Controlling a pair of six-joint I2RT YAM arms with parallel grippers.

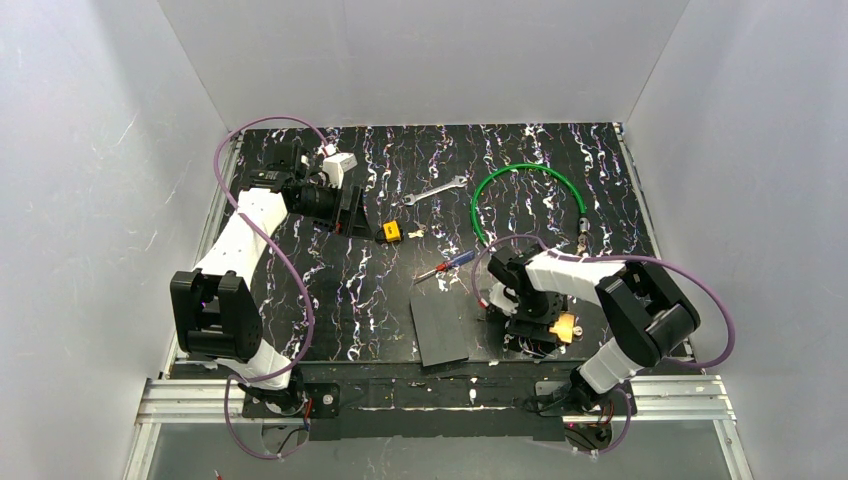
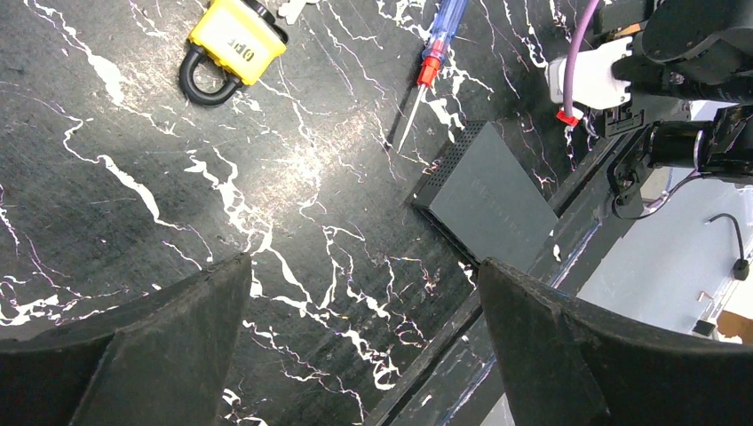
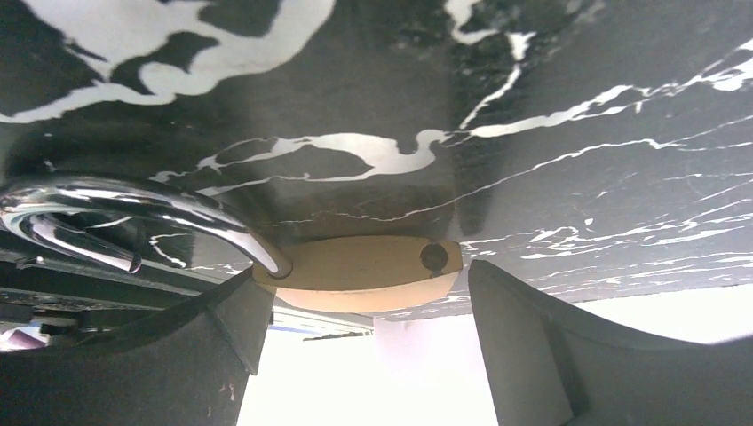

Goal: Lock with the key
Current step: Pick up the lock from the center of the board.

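The key (image 1: 392,232) lies on the black marbled table (image 1: 360,290) with a yellow-and-black padlock toward my left arm. In the left wrist view the key (image 2: 235,44) is at the top left, far ahead of my left gripper (image 2: 364,266), which is open and empty. That left gripper (image 1: 348,208) hovers left of the key. The brass padlock (image 3: 360,271), its chrome shackle (image 3: 133,217) swung out, sits between the jaws of my right gripper (image 3: 364,306). The left finger is at the padlock's edge and the right finger stands a little off it. From above, the padlock (image 1: 565,327) is by the right gripper (image 1: 535,335).
A red-and-blue-handled screwdriver (image 1: 445,265) lies mid-table, seen also as the screwdriver (image 2: 435,62) in the left wrist view. A flat black box (image 1: 440,328) rests at the near edge. A wrench (image 1: 435,190) and a green cable loop (image 1: 530,166) lie farther back. White walls enclose the table.
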